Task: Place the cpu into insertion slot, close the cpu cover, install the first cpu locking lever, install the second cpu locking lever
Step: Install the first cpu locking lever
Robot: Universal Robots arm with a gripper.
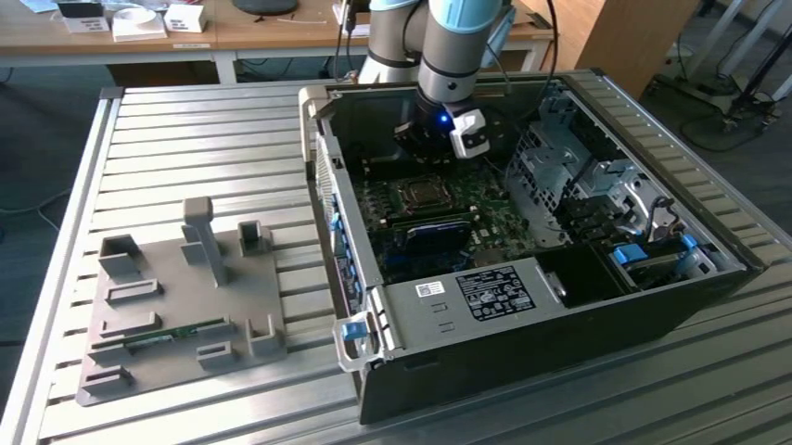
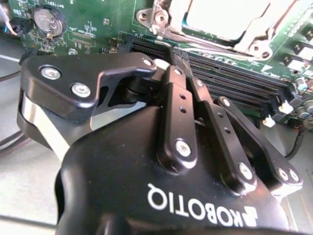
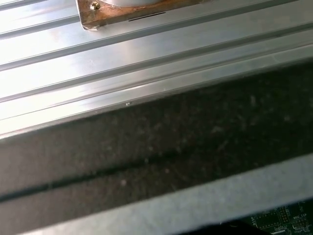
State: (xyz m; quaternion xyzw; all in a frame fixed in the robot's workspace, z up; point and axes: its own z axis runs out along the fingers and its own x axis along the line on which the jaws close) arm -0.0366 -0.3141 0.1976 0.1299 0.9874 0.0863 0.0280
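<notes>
I work over a ribbed metal bench (image 1: 185, 139) of long silvery slats, which also shows in the first wrist view (image 3: 146, 54). Beyond its far edge stands a wooden desk (image 1: 248, 35) with small white boxes (image 1: 139, 22) on top. At the exterior view's right a tall wooden panel (image 1: 619, 37) rises. The floor (image 1: 37, 167) beside me is dark grey. Light is even and soft.
</notes>
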